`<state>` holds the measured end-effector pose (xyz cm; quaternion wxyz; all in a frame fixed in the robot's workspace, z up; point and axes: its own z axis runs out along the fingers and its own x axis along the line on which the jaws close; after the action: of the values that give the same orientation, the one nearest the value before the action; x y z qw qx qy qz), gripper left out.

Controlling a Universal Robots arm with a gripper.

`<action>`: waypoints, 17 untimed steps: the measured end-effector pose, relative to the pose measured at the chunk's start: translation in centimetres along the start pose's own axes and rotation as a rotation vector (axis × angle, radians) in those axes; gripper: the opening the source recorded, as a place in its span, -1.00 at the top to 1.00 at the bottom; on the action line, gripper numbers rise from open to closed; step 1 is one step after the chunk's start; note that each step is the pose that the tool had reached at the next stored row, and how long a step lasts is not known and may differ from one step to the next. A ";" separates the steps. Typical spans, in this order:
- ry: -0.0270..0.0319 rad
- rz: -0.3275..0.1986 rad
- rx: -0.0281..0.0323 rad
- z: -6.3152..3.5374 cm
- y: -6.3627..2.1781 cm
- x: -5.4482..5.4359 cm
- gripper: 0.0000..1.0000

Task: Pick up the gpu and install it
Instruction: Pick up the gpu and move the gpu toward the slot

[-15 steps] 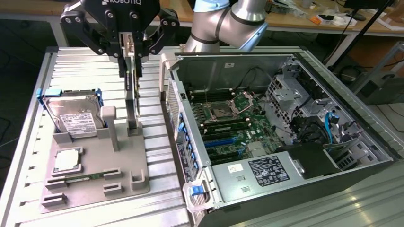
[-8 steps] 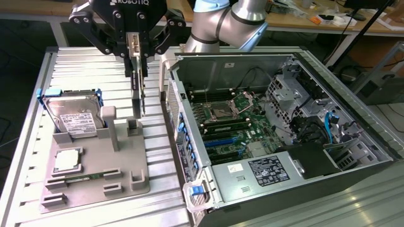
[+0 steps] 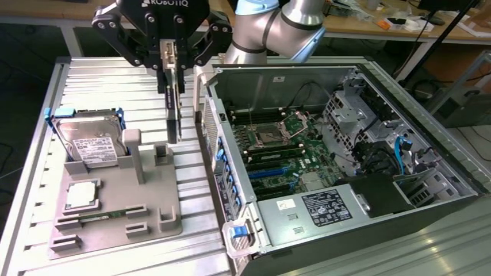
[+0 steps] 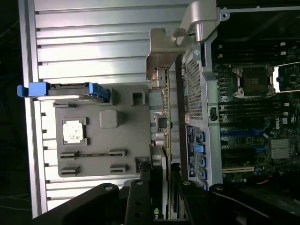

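The gpu (image 3: 174, 118) hangs edge-on and upright in the air, a thin dark card. It is above the grey holder tray (image 3: 146, 213) and just outside the open computer case's wall (image 3: 211, 115). My gripper (image 3: 173, 80) is shut on its upper edge. In the wrist view the gpu (image 4: 164, 136) runs away from my gripper (image 4: 161, 201), and its silver end bracket (image 4: 161, 65) is at the far end, beside the case's rear panel (image 4: 194, 108). The motherboard (image 3: 280, 155) lies exposed inside the case.
On the grey tray stand a hard drive in a blue frame (image 3: 88, 138), a square processor (image 3: 82, 195) and a narrow memory stick (image 3: 100, 217). The case holds a power supply (image 3: 326, 210) and drive cages (image 3: 353, 115). Ribbed metal table (image 3: 100, 80) surrounds the tray.
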<state>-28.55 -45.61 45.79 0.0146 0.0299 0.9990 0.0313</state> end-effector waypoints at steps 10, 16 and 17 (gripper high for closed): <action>0.0000 0.000 0.0000 0.03 0.05 -0.9 0.46; 0.0000 0.000 0.0000 0.04 0.08 -1.4 0.46; 0.0000 0.000 0.0000 0.04 0.08 -1.4 0.46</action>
<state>-27.12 -45.61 45.79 0.0146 0.0299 0.9990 0.0313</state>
